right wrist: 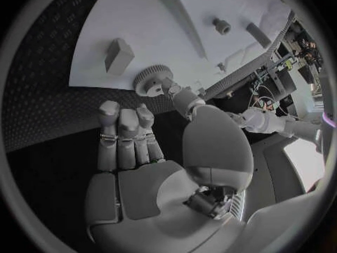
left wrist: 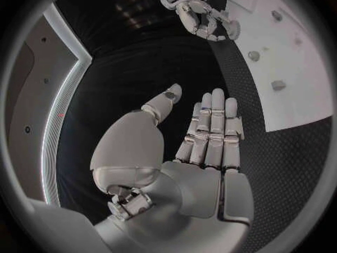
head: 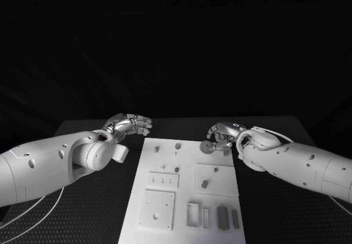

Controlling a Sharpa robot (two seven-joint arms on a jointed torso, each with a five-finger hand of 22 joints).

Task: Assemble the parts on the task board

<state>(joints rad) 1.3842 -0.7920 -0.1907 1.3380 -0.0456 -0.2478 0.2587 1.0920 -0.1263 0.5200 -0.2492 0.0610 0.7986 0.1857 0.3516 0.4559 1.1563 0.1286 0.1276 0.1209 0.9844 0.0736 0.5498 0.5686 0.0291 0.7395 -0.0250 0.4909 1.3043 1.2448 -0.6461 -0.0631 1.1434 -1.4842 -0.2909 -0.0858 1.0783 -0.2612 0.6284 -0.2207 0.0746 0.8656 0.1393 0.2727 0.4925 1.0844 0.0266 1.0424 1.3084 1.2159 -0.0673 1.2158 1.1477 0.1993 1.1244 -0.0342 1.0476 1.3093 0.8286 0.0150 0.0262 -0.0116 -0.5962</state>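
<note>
The white task board (head: 183, 195) lies lengthwise in the middle of the table. At its far right edge my right hand (head: 224, 134) holds a round toothed gear (head: 208, 147) just above the board. In the right wrist view the thumb (right wrist: 176, 95) presses on the gear (right wrist: 151, 80) over the board's edge (right wrist: 91, 67). My left hand (head: 132, 124) hovers off the board's far left corner. Its palm and fingers (left wrist: 210, 135) are stretched out and hold nothing. The left wrist view shows the right hand (left wrist: 204, 17) beside the board (left wrist: 302, 90).
Small pegs (head: 177, 146) stand at the board's far end, and another peg (head: 204, 184) stands on a raised square plate. A slotted plate (head: 162, 180), a flat plate (head: 157, 209), a frame (head: 193, 214) and dark blocks (head: 222, 217) lie nearer. Black table flanks the board.
</note>
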